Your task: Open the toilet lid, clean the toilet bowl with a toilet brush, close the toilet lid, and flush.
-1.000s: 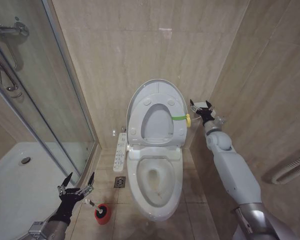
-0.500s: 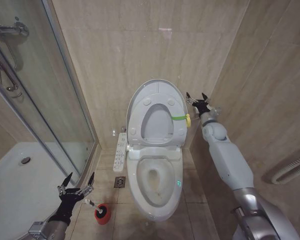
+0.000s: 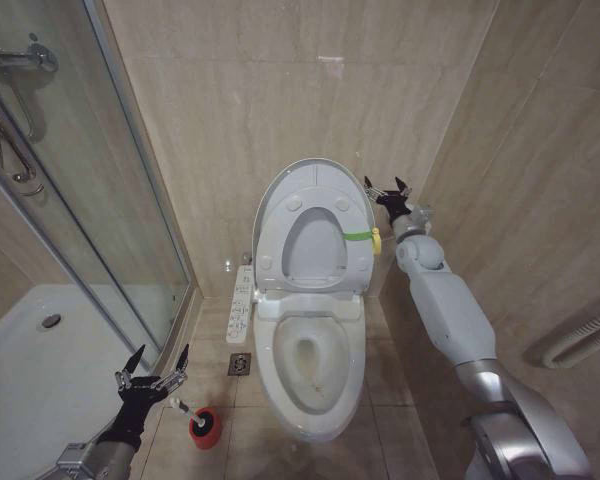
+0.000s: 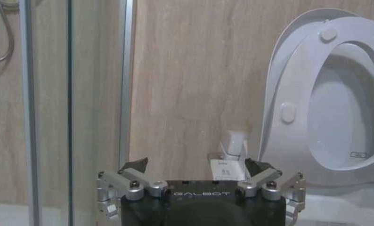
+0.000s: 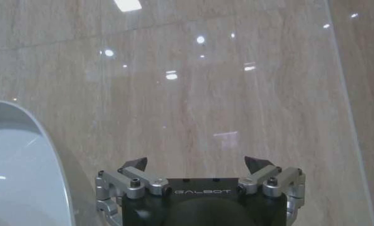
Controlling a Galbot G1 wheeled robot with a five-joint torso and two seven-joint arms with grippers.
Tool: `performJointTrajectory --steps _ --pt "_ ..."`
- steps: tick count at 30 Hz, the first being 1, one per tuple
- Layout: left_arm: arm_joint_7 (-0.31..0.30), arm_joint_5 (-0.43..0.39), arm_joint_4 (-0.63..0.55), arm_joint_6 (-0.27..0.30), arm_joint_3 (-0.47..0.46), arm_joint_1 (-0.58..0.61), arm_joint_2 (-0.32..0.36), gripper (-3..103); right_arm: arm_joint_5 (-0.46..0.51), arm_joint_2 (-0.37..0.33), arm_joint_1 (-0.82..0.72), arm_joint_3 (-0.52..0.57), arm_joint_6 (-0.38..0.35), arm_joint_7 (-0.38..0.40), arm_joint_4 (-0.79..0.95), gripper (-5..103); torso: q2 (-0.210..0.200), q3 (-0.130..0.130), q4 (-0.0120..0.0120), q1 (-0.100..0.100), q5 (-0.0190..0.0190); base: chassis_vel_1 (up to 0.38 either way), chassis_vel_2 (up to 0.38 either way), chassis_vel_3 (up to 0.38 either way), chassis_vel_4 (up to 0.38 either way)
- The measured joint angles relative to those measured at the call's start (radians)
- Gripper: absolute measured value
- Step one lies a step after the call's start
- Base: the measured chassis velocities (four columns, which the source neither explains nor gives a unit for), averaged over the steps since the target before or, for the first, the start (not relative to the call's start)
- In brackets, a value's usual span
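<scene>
Lid-opening is done — toilet lid (image 3: 313, 185) stands upright, right gripper (image 3: 384, 189) wide at its three o'clock, left gripper (image 3: 153, 378) wide — closing, flushing remain.

white toilet lid (image 3: 311, 185) upright, toilet bowl (image 3: 311, 364) open

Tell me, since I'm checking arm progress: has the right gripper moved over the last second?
Yes. The right gripper, open, has shifted up and toward the raised toilet lid, closing on its upper right edge.

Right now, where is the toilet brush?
In the head view the brush sits in its red holder on the floor, left of the bowl, just beside the open left gripper.
</scene>
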Motion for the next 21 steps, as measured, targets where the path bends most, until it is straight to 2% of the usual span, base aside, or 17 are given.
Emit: performJointTrajectory --steps 10,14,21 --pt "0.0 0.0 0.0 0.0 0.0 0.0 0.0 100 -0.008 0.014 0.019 -0.029 0.002 -0.001 -0.009 100 0.0 0.0 0.0011 0.0 0.0 0.0 0.0 0.0 0.0" --pt "0.0 0.0 0.0 0.0 0.0 0.0 0.0 100 -0.006 -0.007 0.001 -0.033 0.002 -0.003 0.017 100 0.0 0.0 0.0007 0.0 0.0 0.0 0.0 0.0 0.0" --pt "0.0 0.0 0.0 0.0 0.0 0.0 0.0 100 0.02 -0.091 -0.079 -0.026 0.009 -0.022 0.095 100 0.0 0.0 0.0004 0.0 0.0003 0.0 0.0 0.0 0.0"
